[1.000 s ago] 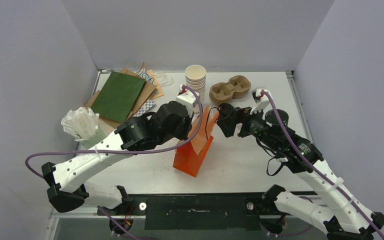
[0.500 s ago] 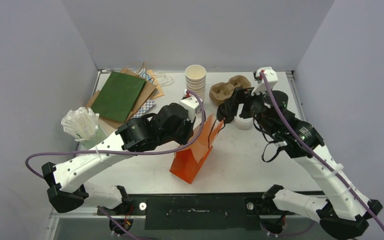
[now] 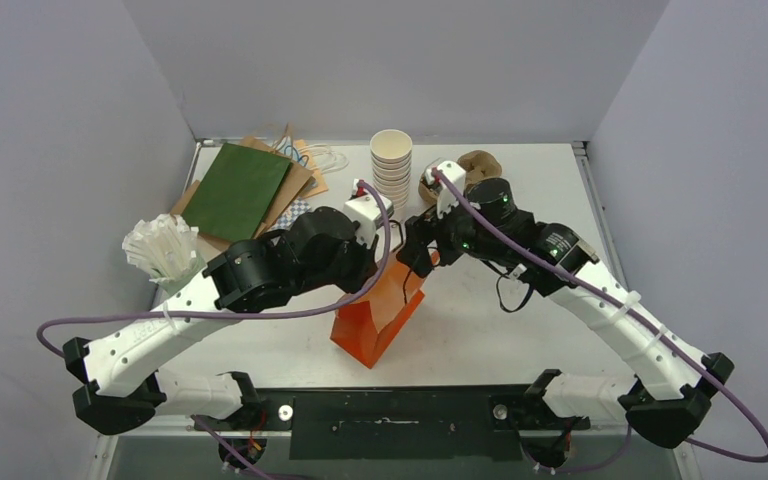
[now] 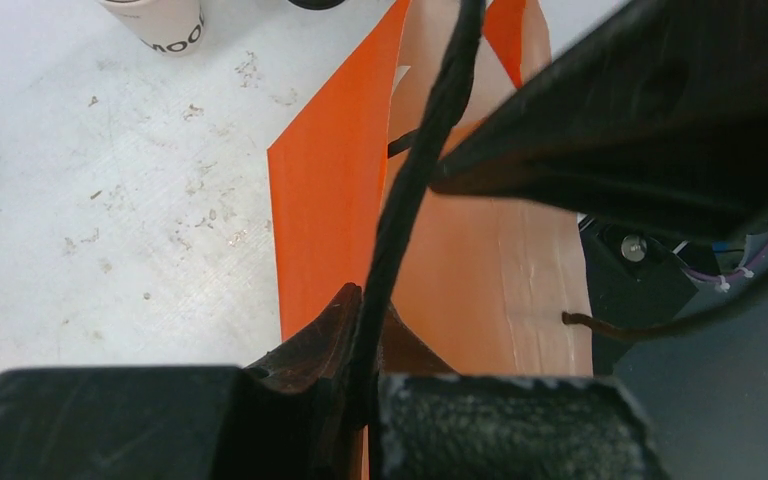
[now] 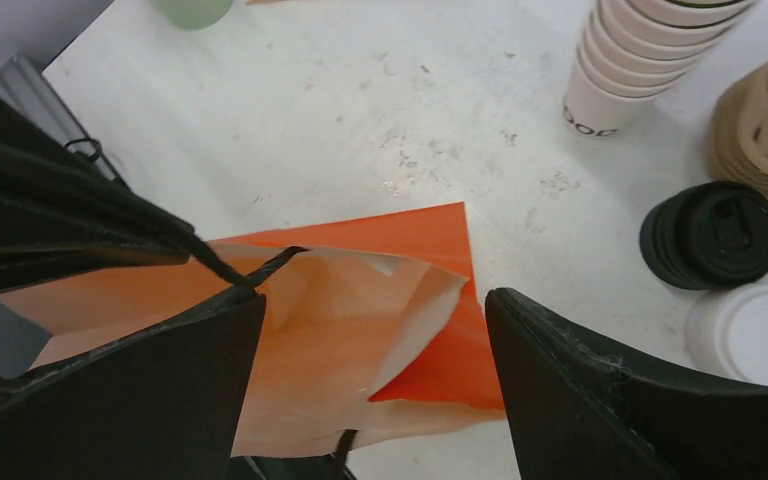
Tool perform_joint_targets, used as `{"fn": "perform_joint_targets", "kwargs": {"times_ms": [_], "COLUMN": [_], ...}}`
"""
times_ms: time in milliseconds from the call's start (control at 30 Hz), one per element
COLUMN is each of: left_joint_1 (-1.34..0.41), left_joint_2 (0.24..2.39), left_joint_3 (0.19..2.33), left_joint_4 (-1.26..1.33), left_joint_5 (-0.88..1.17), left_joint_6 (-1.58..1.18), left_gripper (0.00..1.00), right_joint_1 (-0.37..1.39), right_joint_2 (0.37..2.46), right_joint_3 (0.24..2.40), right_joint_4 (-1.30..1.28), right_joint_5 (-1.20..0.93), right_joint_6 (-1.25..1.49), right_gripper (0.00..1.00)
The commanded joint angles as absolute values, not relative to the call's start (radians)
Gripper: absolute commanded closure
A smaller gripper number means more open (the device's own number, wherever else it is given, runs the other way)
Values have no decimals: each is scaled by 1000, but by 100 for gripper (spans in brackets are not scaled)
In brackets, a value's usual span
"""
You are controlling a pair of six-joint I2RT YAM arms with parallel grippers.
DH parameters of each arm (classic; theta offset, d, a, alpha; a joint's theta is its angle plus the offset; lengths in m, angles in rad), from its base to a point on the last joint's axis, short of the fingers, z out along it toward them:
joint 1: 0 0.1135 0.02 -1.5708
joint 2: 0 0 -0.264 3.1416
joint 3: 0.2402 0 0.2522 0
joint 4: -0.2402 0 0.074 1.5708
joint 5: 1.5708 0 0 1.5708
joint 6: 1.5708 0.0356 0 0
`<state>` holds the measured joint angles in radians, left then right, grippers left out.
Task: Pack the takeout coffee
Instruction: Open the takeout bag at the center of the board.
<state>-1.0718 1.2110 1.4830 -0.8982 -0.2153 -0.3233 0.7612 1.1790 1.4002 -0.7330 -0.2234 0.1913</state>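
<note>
Bag [image 3: 370, 320]: orange paper, judged light, floppy, tearable; handle [image 4: 410, 190] pinched in left jaws; right jaws spread wide above mouth.

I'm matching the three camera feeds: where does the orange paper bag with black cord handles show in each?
Top external: orange paper bag just below picture centre.
Left wrist: bag fills the centre, top to bottom.
Right wrist: bag at lower centre, mouth open.
Shared landmark: stack of white paper cups, beyond the bag in all three.

Orange bag [image 3: 370, 320] stands open near stacked cups [image 3: 391, 162] and black lids [image 5: 712, 234].
</note>
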Motion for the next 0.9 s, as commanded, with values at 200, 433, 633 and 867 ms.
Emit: {"fn": "perform_joint_targets", "kwargs": {"times_ms": [200,433,633,867], "left_joint_1": [-1069,-1069,-1069,-1070], "left_joint_2": [1174,1149,1157,1169], "left_joint_3": [1570,1603,1624,1608], "left_joint_4": [-904,-944,-971,-977], "left_joint_5": [-230,-271,-244,-186], "left_joint_6": [-261,-223,-196,-179], "left_gripper": [100,100,100,100], "right_joint_1": [798,797,797,796], "right_joint_2": [1237,1242,1252,1245], "right_joint_3": [1387,1383,1394,1396], "right_joint_4": [-793,-833,-835,-788], "right_joint_5": [-208,-83,-46,-22], "right_joint_6": [136,155,166,191], "right_gripper": [18,16,26,37]}}
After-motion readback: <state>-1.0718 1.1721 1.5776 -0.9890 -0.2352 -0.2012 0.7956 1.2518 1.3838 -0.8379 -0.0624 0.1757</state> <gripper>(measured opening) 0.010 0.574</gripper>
